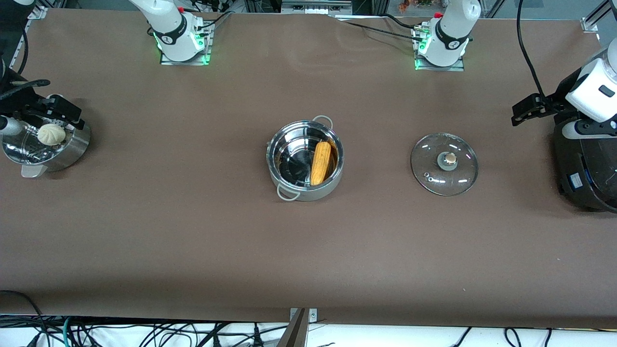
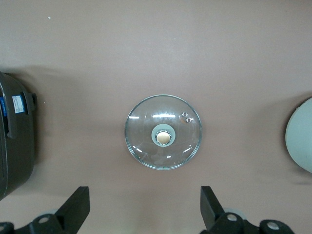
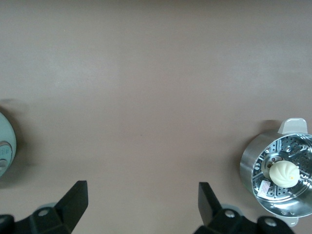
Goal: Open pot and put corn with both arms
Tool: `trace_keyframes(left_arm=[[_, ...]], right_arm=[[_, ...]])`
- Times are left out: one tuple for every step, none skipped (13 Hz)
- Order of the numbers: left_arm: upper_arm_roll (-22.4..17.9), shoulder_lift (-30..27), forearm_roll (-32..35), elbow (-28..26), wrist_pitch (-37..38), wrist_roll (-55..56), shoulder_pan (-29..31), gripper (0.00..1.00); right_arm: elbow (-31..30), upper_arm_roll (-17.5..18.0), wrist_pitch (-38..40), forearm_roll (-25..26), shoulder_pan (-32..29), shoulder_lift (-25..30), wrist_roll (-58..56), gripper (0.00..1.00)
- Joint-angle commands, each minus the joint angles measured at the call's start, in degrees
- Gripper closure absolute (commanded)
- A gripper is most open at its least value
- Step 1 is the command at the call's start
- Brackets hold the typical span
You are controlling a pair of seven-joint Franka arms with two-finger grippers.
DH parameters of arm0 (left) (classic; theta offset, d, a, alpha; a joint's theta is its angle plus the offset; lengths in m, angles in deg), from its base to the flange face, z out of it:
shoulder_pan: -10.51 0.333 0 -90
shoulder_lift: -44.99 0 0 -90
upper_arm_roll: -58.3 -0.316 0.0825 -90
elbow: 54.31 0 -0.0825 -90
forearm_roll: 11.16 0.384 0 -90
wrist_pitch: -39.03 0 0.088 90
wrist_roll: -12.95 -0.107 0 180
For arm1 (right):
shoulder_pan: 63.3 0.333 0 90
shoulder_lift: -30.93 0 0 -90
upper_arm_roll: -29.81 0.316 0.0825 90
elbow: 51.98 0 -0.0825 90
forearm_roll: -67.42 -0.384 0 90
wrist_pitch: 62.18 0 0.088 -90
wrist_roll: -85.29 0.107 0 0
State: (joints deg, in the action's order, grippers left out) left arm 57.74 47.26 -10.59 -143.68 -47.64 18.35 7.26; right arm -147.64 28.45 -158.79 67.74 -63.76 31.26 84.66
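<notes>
So there's one shiny steel pot mid-table, open, with one yellow corn cob lying inside. Its round glass lid sits flat toward the left arm's end. One perforated steamer basket holds one white bun; a black cooker is cut off. Left gripper and right gripper are both spread, empty.

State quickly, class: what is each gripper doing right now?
Left gripper: open, holding nothing, over the table by the lid.
Right gripper: open, holding nothing, over the table by the steamer basket.
</notes>
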Motion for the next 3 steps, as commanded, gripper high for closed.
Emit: trace_keyframes(left_arm=[[0.21,0.11,0.66,0.42,0.54,0.49,0.18,0.0],[0.21,0.11,0.66,0.42,0.62,0.49,0.18,0.0],[0.12,0.11,0.75,0.42,0.62,0.49,0.18,0.0]], right_arm=[[-1.55,0.12,-0.86,-1.11,-0.6,1.51,-1.3,0.0],[-1.63,0.12,-0.77,-1.02,-0.6,1.51,-1.3,0.0],[-1.72,0.12,-0.77,-1.02,-0.6,1.51,-1.13,0.0]])
